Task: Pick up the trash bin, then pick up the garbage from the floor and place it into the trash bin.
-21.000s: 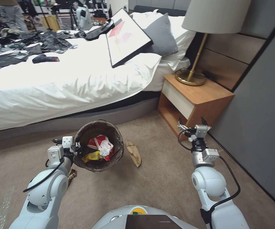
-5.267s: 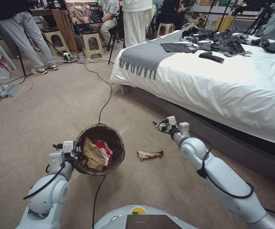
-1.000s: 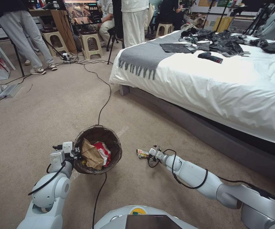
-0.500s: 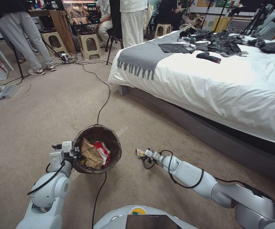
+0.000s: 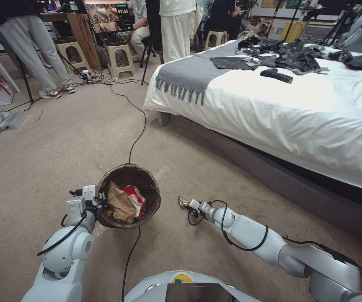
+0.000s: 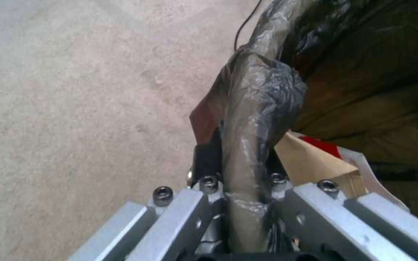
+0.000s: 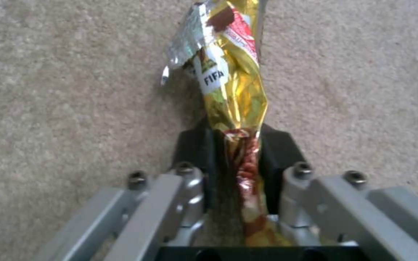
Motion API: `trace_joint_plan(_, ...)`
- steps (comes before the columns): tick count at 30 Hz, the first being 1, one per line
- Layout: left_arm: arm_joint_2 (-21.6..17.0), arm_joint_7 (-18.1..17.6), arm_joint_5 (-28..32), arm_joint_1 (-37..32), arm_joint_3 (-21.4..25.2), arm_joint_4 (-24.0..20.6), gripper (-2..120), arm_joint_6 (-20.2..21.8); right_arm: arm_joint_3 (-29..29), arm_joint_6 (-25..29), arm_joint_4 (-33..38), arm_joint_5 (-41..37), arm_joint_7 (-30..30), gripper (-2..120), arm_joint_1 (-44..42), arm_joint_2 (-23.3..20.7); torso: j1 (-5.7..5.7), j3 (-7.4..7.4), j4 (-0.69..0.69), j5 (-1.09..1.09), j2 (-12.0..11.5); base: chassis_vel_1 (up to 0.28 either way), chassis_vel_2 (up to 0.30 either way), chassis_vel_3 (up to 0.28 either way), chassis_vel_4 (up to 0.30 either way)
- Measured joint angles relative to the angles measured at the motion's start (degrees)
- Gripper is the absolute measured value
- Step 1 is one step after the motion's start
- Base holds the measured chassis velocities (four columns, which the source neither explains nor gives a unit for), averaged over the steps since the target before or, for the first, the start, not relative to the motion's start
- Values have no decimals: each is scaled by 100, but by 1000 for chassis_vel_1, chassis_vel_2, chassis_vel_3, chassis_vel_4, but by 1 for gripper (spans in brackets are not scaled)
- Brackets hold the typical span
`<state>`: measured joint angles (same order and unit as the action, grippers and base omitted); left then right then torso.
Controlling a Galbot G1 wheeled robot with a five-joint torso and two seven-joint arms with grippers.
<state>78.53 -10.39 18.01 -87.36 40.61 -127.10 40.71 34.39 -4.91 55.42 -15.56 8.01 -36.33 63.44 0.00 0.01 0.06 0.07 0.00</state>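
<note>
Your left gripper is clamped on the trash bin rim, bin held above the carpet. Right gripper pinches one gold wrapper by its end, low near the carpet, w/ most hanging free; it could slip. Bin holds approx. 4 pieces.

Beige carpet covers the floor. A bed with a white cover fills the 2 o'clock side, on a grey base, with a fringed grey blanket across its foot and black bags heaped on top. A black cable snakes across the carpet towards 12 o'clock, where plastic stools and a monitor stand.
</note>
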Motion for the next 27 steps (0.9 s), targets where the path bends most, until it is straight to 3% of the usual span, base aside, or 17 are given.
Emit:
trace_joint_plan(4, 10, 0, -13, -20, 5, 0, 0, -1, -31, 0, -12, 16, 7, 0, -8, 1, 0, 0, -1, 0, 0, 0, 0, 0, 0)
trace_joint_plan(14, 41, 1, -52, -43, -1, -30, 0, 0, -312, -122, 241, -47, -107, 0, -41, -271, 1, 1, -8, -8, -1, 0, 0, 0, 0)
trace_joint_plan(21, 37, 7, -87, -42, 5, -99, 0, 41, -987, -487, 1405, -996, -332, 0, -201, -782, 1, 0, -7, -6, -1, 0, 0, 0, 0)
trace_joint_plan(24, 22, 45, -140, -27, 9, -125, 0, 62, -1545, -888, 2574, -1802, -731, 0, -413, -1167, 1, -1, -7, -6, -1, 0, 0, 0, 0)
trace_joint_plan(27, 23, 73, -175, -14, 5, -140, 0, 86, -1843, -1135, 3193, -2387, -925, 0, -490, -1410, 1, -1, -8, -7, -1, 0, 0, 0, 0)
